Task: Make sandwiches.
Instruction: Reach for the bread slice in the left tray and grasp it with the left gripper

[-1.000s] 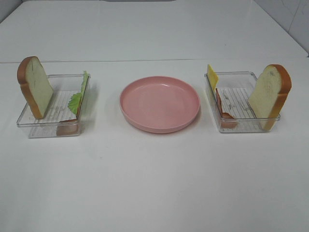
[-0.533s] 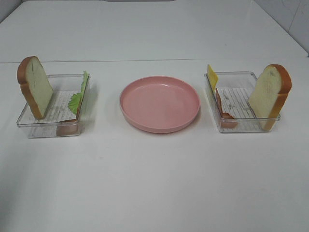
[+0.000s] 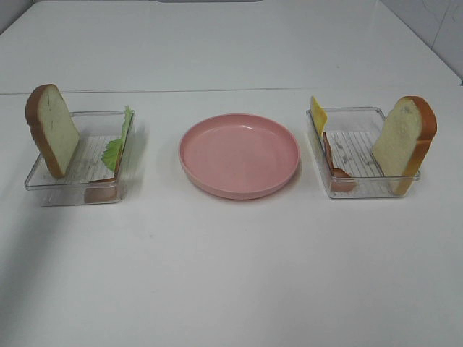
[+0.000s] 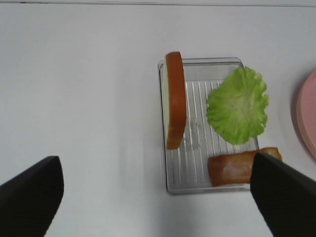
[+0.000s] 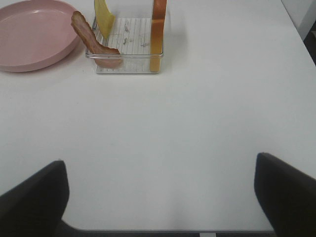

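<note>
The sandwich parts stand apart in two clear trays. The left tray holds an upright bread slice, a green lettuce leaf and a bacon strip. The right tray holds a yellow cheese slice, a bacon strip and an upright bread slice. The pink plate between them holds nothing. My left gripper is open, hanging over the table near the left tray, above the bread, lettuce and bacon. My right gripper is open, well back from the right tray.
White table all round. In the right wrist view the table's front edge shows, with the plate, bacon, cheese and bread far ahead. No arm shows in the exterior view.
</note>
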### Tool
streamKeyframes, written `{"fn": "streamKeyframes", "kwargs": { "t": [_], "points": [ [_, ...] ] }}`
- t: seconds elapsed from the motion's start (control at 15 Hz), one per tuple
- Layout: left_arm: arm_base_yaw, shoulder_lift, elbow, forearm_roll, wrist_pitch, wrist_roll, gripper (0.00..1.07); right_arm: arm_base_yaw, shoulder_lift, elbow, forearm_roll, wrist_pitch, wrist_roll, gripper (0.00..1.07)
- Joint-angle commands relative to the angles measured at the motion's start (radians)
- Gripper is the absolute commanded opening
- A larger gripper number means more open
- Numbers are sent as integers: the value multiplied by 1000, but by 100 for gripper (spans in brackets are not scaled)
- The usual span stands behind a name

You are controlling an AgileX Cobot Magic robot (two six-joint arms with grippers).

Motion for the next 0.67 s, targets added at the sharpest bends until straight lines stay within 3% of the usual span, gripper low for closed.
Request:
{"fn": "streamKeyframes", "kwargs": {
  "t": [0.07,0.33,0.47,0.67],
  "points": [
    [4,155,-152,-1,70,0,95,-4,-30,4,-6,-5,-4,99],
    [4,392,-364,-52,192,0,95,-4,-30,4,-6,-5,-4,99],
    [4,481,-419,-105,201,46,95,-4,-30,4,-6,-5,-4,99],
    [4,585,-461,-140,188,63,95,-4,-30,4,-6,-5,-4,99]
  ]
}}
